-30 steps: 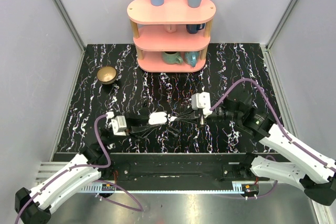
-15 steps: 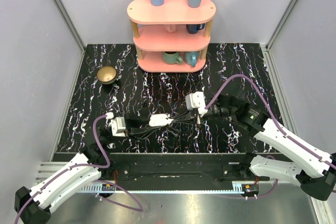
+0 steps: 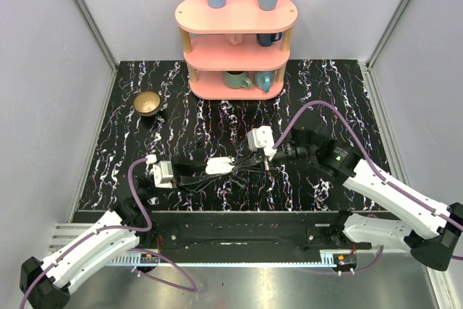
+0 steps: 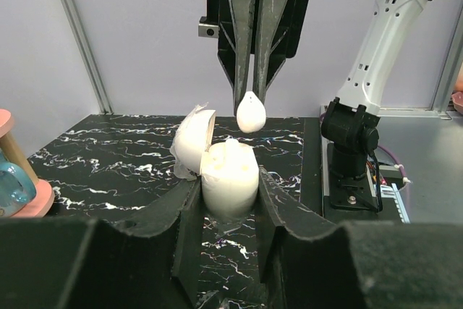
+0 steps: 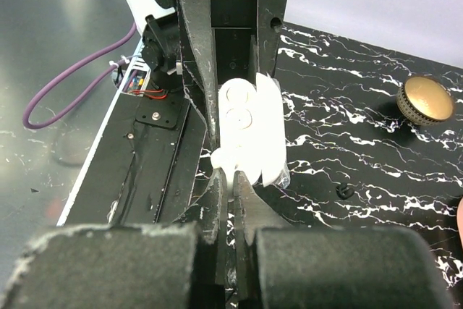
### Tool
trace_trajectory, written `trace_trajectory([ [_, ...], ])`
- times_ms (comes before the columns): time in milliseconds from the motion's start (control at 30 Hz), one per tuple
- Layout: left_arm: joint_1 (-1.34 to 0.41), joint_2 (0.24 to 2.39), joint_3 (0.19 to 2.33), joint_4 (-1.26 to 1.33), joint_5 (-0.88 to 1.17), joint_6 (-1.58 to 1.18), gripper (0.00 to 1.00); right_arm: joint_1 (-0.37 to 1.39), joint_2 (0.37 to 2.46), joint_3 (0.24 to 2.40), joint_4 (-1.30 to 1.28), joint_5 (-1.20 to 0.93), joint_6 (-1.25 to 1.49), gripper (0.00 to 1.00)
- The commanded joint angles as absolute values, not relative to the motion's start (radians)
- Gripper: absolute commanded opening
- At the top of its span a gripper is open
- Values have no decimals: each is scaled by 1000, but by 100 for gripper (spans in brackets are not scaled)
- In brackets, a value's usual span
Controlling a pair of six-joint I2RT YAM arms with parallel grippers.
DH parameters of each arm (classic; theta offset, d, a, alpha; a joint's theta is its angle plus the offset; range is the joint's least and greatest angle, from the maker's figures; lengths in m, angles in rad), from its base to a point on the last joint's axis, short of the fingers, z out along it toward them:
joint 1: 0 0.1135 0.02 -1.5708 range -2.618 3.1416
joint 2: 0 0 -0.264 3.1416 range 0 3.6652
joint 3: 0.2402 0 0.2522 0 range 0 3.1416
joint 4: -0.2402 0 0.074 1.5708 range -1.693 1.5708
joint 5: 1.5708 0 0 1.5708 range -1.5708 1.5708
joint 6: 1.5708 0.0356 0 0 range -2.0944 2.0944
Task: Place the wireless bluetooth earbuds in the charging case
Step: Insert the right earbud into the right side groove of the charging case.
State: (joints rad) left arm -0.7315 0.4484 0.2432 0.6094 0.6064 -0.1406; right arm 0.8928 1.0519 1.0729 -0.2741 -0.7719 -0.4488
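Note:
The charging case point(image 3: 218, 166) is white, its lid point(image 4: 194, 141) hinged open. My left gripper point(image 3: 219, 167) is shut on the case body point(image 4: 228, 175) just above the marble table and holds it with the opening upward. My right gripper point(image 3: 238, 163) is shut on one small white earbud point(image 4: 250, 113), which hangs just above the open case. In the right wrist view the earbud point(image 5: 226, 158) sits pinched at my fingertips, right in front of the case's two round wells point(image 5: 236, 105). I cannot tell whether the other earbud is in the case.
A pink three-tier shelf point(image 3: 236, 45) with blue cups and mugs stands at the back. A brown bowl point(image 3: 147, 103) sits at the back left. A small black bit point(image 5: 346, 191) lies on the marble near the case.
My right gripper has moved left with the earbud until it is over the open case. The left gripper and the case have stayed put.

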Motion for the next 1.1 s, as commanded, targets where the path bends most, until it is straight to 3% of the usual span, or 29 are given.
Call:
trace_trajectory([
  [0, -733, 456, 288, 686, 624, -150, 0, 911, 1069, 1114, -229, -764, -459, 0],
  [633, -733, 465, 298, 672, 635, -149, 0, 920, 1107, 1114, -192, -718, -479, 0],
  [1067, -733, 431, 278, 689, 566, -137, 0, 940, 1134, 1126, -308, -667, -502, 0],
])
